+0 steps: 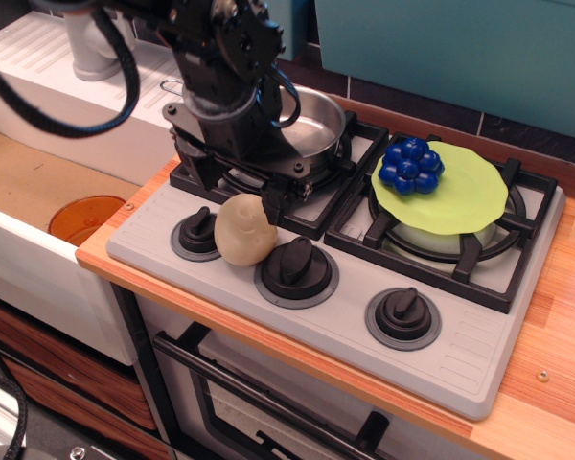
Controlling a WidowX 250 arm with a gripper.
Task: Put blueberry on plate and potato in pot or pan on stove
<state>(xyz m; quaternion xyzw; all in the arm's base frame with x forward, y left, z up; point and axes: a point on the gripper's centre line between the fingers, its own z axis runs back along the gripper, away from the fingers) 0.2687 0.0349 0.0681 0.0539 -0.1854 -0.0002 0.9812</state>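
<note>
- Sitting on the lime-green plate, near its back-left edge, the blueberry looks placed; that half of the task reads as done
- That plate rests on the right burner grate of the stove, well apart from the arm
- Potato is not yet in the pan: it lies on the grey front panel of the stove, between the left knob and the middle knob, just in front of the left burner
- Pan stands on the left burner grate, partly hidden behind the arm; the part of its shiny inside that shows holds nothing
- Gripper is low over the potato with its dark fingers spread apart, one finger showing just beside the potato's upper right edge; the other is harder to make out against the grate
- Nothing is held; whether a finger already touches the potato cannot be told from this view
- Step in hand, as I judge it, is the reach for the potato: the fingers need to close on it before any lift
- Left to do: grasp the potato, carry it the short way back over the pan's rim, and let it go inside
- Smooth and rounded, the potato could slip or roll along the panel if pinched off-centre
</note>
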